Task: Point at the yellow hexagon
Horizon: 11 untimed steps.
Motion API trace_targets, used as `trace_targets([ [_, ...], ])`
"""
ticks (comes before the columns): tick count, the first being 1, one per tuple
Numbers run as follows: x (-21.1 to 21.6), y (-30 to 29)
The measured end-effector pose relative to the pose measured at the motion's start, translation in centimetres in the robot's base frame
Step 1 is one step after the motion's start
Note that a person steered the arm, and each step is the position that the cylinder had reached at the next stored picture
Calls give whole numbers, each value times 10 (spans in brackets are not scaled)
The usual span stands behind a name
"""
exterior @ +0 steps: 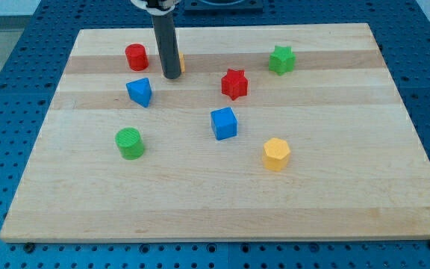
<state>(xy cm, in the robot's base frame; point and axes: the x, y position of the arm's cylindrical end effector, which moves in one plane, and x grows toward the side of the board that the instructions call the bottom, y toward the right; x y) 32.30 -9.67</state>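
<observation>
The yellow hexagon lies on the wooden board at the view's lower right of centre. My tip rests on the board near the view's top left, far from the hexagon, up and to the left of it. It stands between the red cylinder on its left and the red star on its right. A small yellow-orange block is mostly hidden behind the rod; its shape cannot be made out.
A blue triangular block lies below-left of the tip. A blue cube sits near the centre, up-left of the hexagon. A green cylinder is at the left, a green star at the top right.
</observation>
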Motion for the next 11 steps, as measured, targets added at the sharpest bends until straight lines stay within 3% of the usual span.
trace_targets([
  [1, 0, 0],
  [2, 34, 0],
  [5, 181, 0],
  [6, 237, 31],
  [8, 213, 67],
  [11, 210, 117],
])
